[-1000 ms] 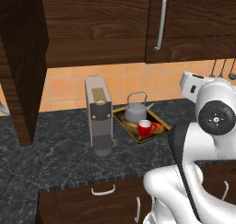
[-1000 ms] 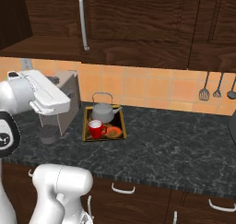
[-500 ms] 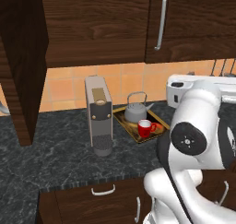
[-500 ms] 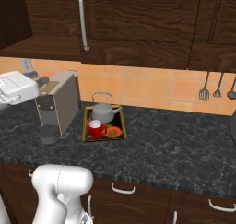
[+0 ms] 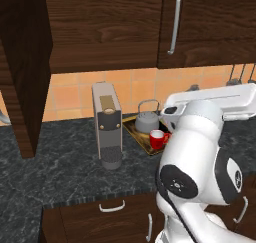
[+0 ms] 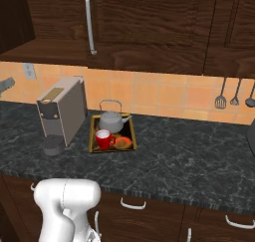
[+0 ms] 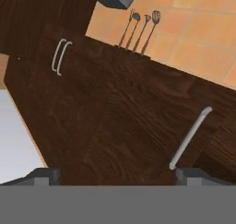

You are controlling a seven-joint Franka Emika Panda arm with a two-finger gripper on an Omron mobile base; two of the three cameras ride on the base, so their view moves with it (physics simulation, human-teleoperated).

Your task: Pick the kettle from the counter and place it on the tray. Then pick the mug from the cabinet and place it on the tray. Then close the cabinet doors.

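Dark wood-grain cabinet doors (image 7: 120, 121) take up most of the picture, seen rolled over at a slant. A silver bar handle (image 7: 190, 138) lies on the right, a pair of curved handles (image 7: 61, 57) at far left. Above, the orange tiled wall (image 7: 198, 29) carries hanging utensils (image 7: 140, 29). The two finger tips (image 7: 44, 174) stand wide apart, probably holding nothing.

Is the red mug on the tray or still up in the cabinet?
On the tray. The red mug stands upright on the gold-rimmed tray, just in front of the kettle, on the counter.
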